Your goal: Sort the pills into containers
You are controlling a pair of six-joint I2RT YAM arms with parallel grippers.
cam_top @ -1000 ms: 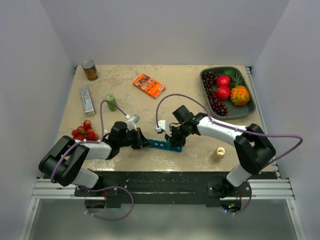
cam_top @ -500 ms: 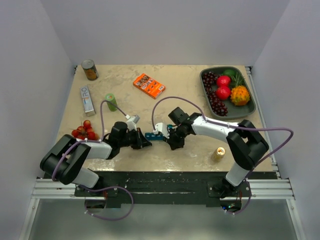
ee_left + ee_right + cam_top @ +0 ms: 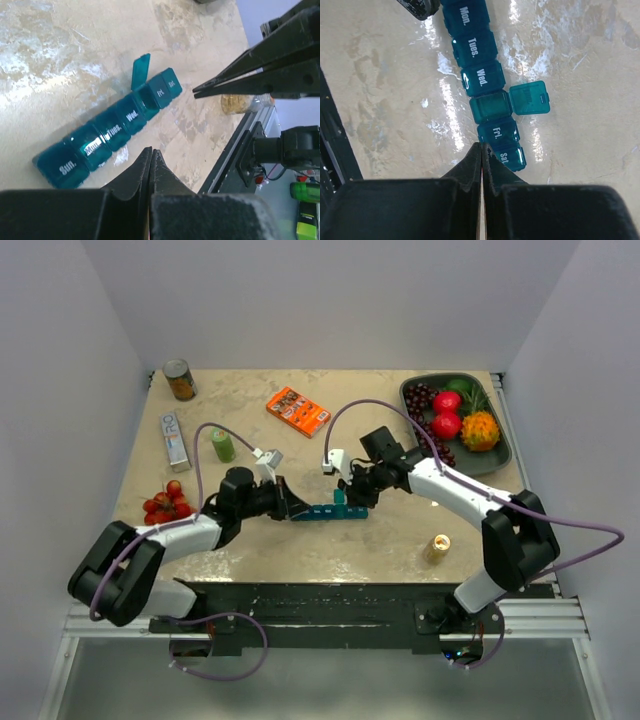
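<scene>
In the right wrist view the pill organizer (image 3: 482, 80) runs off the top edge (Sun. cell unseen); the right gripper (image 3: 481, 146) covers part of its Sat. lid; the open cell's contents are unclear.

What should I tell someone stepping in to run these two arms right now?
Left end effector: shut, empty, at the Sun. end of the pill organizer.
Right end effector: shut, empty, over the Sat. end.
Organizer lies mid-table; the lid between Wed. and Fri. is flipped open, its compartment looks empty; other lids shut.
Amber bottle stands near the right front edge.
Done: one lid opened. Left: sorting the pills; none seen loose.
</scene>
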